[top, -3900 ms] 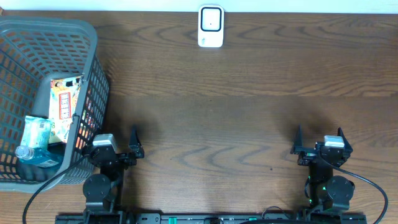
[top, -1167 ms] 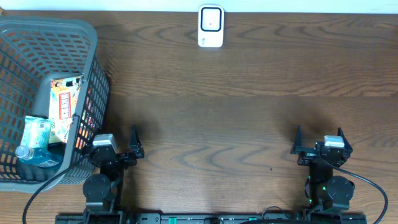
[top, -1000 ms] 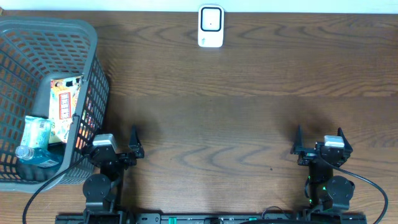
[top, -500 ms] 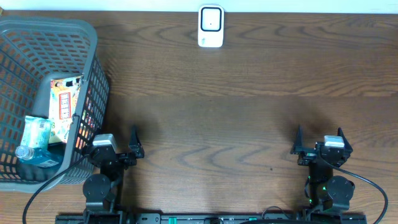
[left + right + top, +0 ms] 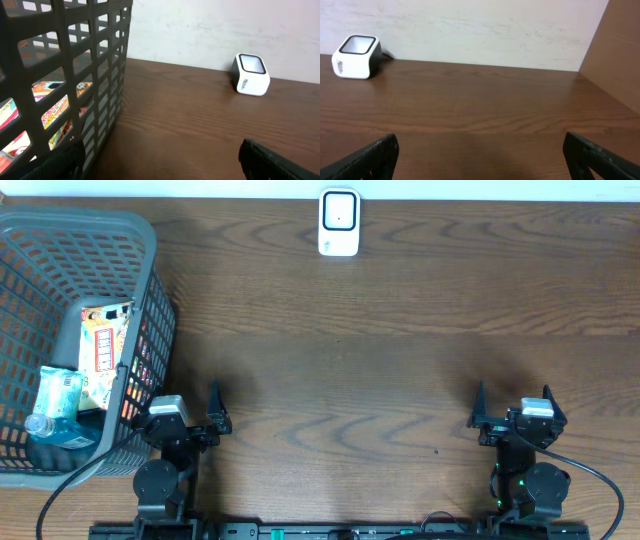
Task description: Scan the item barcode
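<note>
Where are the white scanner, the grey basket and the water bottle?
white scanner (image 5: 339, 222): overhead view, on its top face.
grey basket (image 5: 80, 221): overhead view, on its far rim.
water bottle (image 5: 71, 435): overhead view, on its labelled body.

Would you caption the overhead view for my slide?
Left gripper and right gripper open; filled basket left, scanner far centre.

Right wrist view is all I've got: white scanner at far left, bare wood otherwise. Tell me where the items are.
Observer: In a grey basket at the left end of the table.
Operator: List what's in it.
Observer: A colourful snack packet, and a clear bottle nearer the robot.
Operator: Report the left gripper.
Observer: The left gripper is open and empty, just outside the basket wall.
</note>
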